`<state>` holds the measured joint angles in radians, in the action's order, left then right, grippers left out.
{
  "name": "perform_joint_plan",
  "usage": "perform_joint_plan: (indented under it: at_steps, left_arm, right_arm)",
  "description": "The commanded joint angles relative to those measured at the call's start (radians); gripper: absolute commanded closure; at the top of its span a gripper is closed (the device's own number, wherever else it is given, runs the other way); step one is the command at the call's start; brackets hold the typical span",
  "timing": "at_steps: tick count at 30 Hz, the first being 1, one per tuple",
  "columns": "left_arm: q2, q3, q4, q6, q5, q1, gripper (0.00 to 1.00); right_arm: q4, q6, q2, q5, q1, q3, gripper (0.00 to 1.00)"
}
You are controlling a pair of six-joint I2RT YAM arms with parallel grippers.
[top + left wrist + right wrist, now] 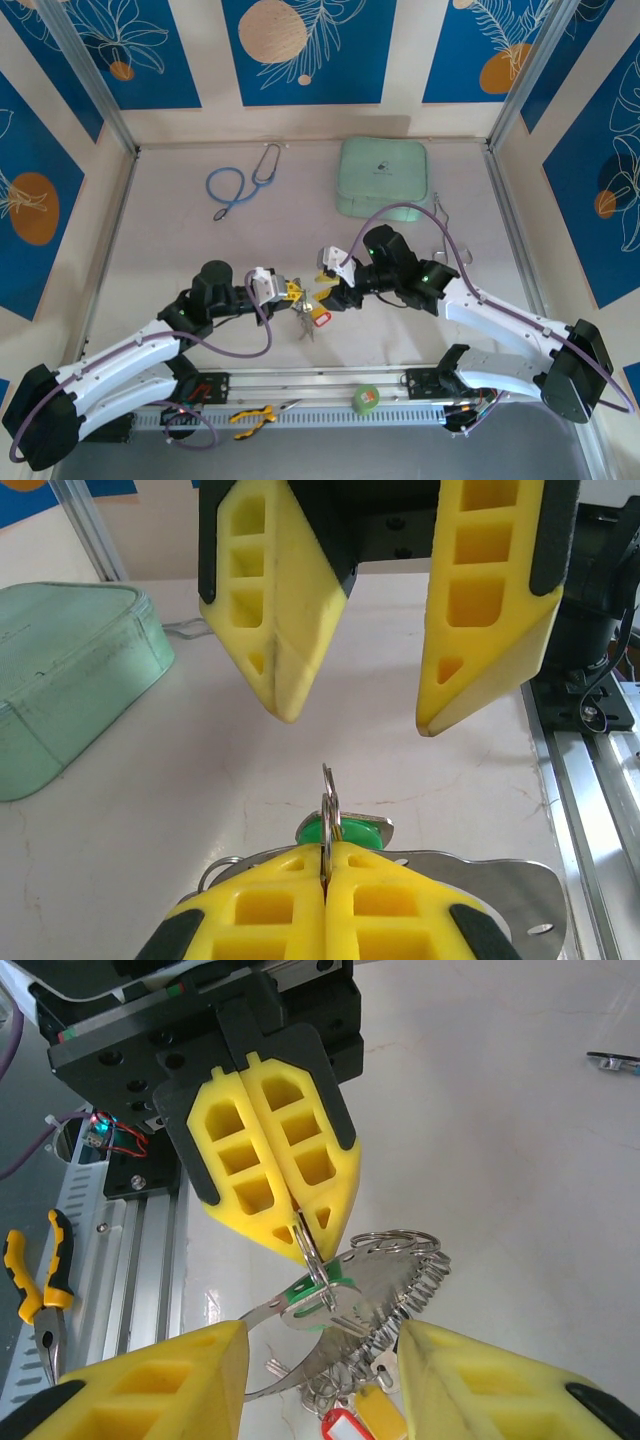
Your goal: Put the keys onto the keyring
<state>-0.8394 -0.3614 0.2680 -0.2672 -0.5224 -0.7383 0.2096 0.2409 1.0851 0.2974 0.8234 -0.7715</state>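
Near the middle of the table (180, 255), the left gripper (298, 1242) is clamped tight on the thin wire loop of the green-headed key (303, 1297). It probably holds the bunch steady so the coiled keyring (418, 1278) and red tag (340, 1426) trail beneath. The right gripper (355, 718) faces it from three o'clock, fingers spread wide and empty, likely ready to take the loop. Both forearms reach inward, wrists nearly nose to nose.

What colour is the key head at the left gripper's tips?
Green head on the key, best seen in the right wrist view, under the left gripper.
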Motion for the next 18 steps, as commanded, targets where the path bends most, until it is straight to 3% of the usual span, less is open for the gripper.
perform_joint_plan:
  at_steps: [1,10,18]
  left_arm:
    - [0.016,0.006,0.058,0.007,-0.018,-0.008,1.00]
    - [0.013,0.001,0.053,0.001,-0.033,-0.008,1.00]
    - [0.011,0.001,0.051,-0.004,-0.037,-0.009,1.00]
  right_arm:
    - [-0.019,-0.017,0.019,0.036,0.008,-0.014,0.58]
    - [-0.022,0.012,0.063,0.040,0.021,-0.050,0.70]
    - [-0.012,0.023,0.068,0.043,0.022,-0.055,0.88]
